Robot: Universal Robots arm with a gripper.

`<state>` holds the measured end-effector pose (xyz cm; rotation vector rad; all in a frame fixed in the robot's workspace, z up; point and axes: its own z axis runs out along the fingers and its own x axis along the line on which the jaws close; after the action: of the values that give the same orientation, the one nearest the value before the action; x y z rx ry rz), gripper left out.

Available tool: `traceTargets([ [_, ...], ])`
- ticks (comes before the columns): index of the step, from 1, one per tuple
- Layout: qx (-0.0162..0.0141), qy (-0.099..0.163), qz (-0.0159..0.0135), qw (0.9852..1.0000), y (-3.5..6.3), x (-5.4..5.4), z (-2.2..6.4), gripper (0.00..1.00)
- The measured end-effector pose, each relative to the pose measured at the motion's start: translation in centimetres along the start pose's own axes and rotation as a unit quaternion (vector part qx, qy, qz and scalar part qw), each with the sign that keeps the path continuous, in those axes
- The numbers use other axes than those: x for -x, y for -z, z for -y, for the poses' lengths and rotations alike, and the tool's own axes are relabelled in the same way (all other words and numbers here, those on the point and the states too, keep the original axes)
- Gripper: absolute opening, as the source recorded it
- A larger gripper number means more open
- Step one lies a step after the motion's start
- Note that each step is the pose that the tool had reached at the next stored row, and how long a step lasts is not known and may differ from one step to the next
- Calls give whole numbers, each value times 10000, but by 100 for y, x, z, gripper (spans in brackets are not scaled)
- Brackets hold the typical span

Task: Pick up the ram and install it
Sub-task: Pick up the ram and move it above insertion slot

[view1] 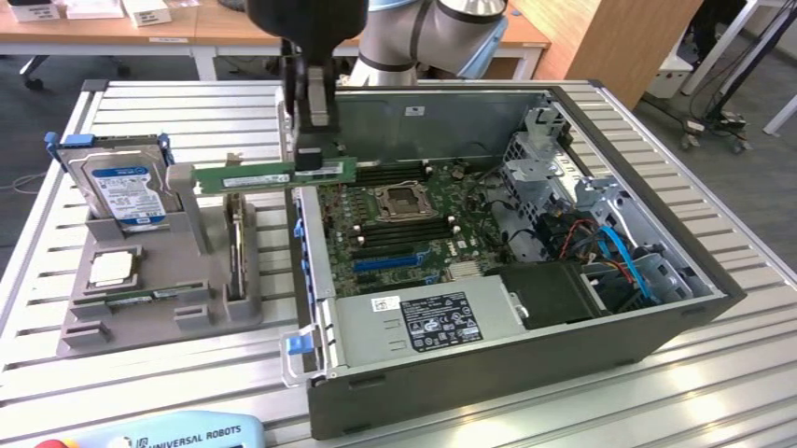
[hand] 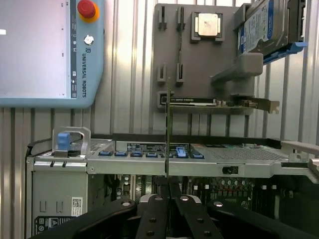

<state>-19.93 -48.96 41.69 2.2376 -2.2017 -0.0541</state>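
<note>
A ribbed metal counter [view1: 187, 103] is carrying everything here, with wooden desks standing behind it. At the exterior view's left, a grey holder tray [view1: 137, 313] is sitting on the counter. A silver hard drive [view1: 125, 191] with a blue-white label is standing upright at the tray's far end, a square processor chip [view1: 112, 269] is lying flat nearer the camera, and a dark expansion card [view1: 235, 247] is standing on edge along the tray's side nearest the computer. A teach pendant [view1: 174, 434] is poking in at the near edge.

Just beside the tray, the hand [view1: 312, 168] is hanging from the grey arm [view1: 424, 37], closed on the ram [view1: 249, 177]. It is gripping the stick right of its middle. The green stick is lying level in the air, lengthwise across the view, clear of the tray and above the left wall of the open computer case [view1: 498, 369], touching neither.

Further right, inside the case, the motherboard [view1: 398, 233] is showing its square processor socket [view1: 401, 199] with dark memory slots running beside it. A grey power supply [view1: 424, 322] is sitting at the near wall, and drive cages with blue and red cables are occupying the right end.

In the wrist view the ram [hand: 168, 129] is appearing edge-on as a thin line rising from between the black fingers [hand: 154, 211], with the case rim and the holder tray [hand: 199, 64] beyond it.
</note>
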Motion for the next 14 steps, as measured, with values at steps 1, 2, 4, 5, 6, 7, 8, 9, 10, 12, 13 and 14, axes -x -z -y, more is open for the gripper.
traceTargets([
  [1,0,0,0,10000,1,0,32,11],
  [2,0,0,0,10000,1,-1,64,11],
  [4,0,0,0,10000,3,-2,131,11],
  [5,0,0,-1,10000,4,-3,163,11],
  [6,1,0,-1,10000,5,-3,195,11],
  [7,1,0,-1,10000,5,-4,226,11],
  [8,0,-1,0,10000,6,-4,258,11],
  [9,0,0,0,10000,6,-5,290,11],
  [10,0,0,0,10000,6,-5,324,11],
  [12,0,0,0,10000,8,-6,385,11],
  [13,0,0,0,10000,8,-6,416,11],
  [14,0,0,0,10000,9,-7,446,11],
])
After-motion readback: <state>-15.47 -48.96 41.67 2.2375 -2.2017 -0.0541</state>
